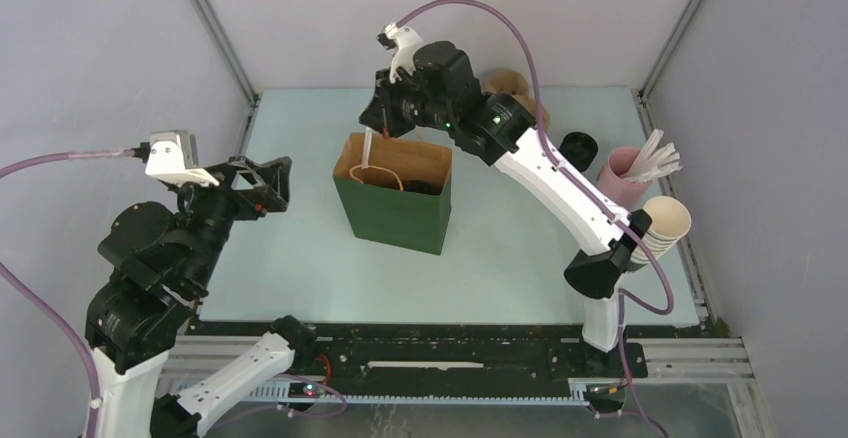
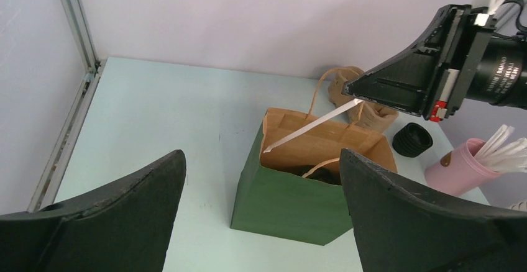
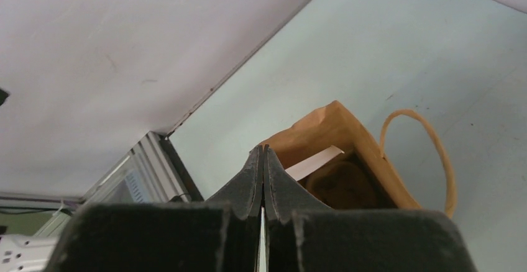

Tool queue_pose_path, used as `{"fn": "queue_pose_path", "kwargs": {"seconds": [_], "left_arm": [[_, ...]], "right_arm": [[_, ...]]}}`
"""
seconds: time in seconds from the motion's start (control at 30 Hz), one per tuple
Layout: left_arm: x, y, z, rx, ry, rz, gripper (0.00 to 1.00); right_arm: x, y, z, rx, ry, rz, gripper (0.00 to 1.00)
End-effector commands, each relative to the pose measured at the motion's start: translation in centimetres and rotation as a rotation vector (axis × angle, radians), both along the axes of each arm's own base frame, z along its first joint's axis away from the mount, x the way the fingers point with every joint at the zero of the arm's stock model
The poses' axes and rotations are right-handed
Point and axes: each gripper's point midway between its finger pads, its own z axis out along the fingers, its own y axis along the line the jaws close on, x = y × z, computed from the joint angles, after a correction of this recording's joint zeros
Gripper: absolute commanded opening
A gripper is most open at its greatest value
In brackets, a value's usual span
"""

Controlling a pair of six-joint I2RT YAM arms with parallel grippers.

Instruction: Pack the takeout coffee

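My right hand (image 1: 372, 120) hangs over the far left corner of the green bag (image 1: 398, 216), its jaws pressed together on the top end of a white straw (image 1: 367, 150). The straw slants down from my fingertips (image 3: 261, 160) and its lower end sits inside the bag's open mouth, against the brown lining.

My left hand (image 1: 278, 180) is spread wide and holds nothing. It hovers to the left of the bag, well apart from it, with its fingers pointing toward the bag's side.

The bag stands upright on the counter (image 1: 500, 248) with one of its rope handles drooping inside. Low down inside it, toward its right end, I can see a dark rounded shape, which looks to be the black lid of the takeout coffee (image 1: 425, 187). Only a sliver shows, so I cannot tell how the cup sits.

To the right of the bag, a black ribbed round thing (image 1: 578, 148) lies on the counter, with a pink cup (image 1: 622, 176) of white straws beyond it and a stack of lidless paper cups (image 1: 665, 220) next to that. A brown molded-pulp cup carrier sits behind the green bag on its right.
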Motion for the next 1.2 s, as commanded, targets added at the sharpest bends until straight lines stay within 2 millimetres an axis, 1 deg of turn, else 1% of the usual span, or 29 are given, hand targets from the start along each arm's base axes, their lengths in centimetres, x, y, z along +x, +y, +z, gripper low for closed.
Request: {"fn": "queue_pose_path", "kwargs": {"seconds": [0.0,0.07,0.17,0.3,0.37,0.57,0.67,0.7,0.8,0.9,1.03,1.13,1.17], "left_arm": [[0.0,0.8,0.3,0.004,-0.012,0.038,0.98],[0.1,0.9,0.3,0.008,-0.013,0.045,0.98],[0.1,1.1,0.3,0.015,-0.012,0.052,0.98],[0.0,1.3,0.2,0.017,-0.01,0.062,0.98],[0.0,1.4,0.2,0.018,-0.008,0.066,0.98],[0.0,1.3,-0.1,0.021,-0.002,0.067,0.98],[0.1,1.2,-0.2,0.024,0.0,0.064,0.98],[0.2,1.2,-0.2,0.024,0.002,0.063,0.98],[0.3,1.1,-0.2,0.023,0.003,0.062,0.98],[0.7,0.7,-0.3,0.024,0.009,0.058,0.98],[1.6,-0.2,-0.2,0.027,0.013,0.036,0.98],[2.3,-1.0,-0.1,0.023,0.016,0.02,0.98],[2.4,-1.1,0.1,0.018,0.014,0.018,0.98]], "right_arm": [[1.2,0.3,0.0,-0.029,-0.052,-0.021,0.04],[1.5,0.8,-0.5,-0.033,-0.047,-0.014,0.07],[2.1,1.4,-1.3,-0.038,-0.036,-0.014,0.14],[2.4,1.8,-1.4,-0.034,-0.031,-0.015,0.29],[2.4,1.8,-1.2,-0.03,-0.036,-0.017,0.34],[2.3,0.9,-0.2,-0.026,-0.045,-0.03,0.41],[1.8,-0.1,1.3,-0.004,-0.055,-0.042,0.44],[1.6,-0.5,1.8,-0.001,-0.056,-0.046,0.46],[0.6,-2.6,3.3,0.0,-0.061,-0.064,0.5],[-0.4,-5.9,4.3,-0.016,-0.059,-0.107,0.53],[-1.9,-11.8,5.3,-0.023,-0.047,-0.213,0.56],[-2.8,-16.7,5.4,-0.024,-0.037,-0.321,0.57],[-3.1,-18.2,4.7,-0.035,-0.023,-0.353,0.59]]}}
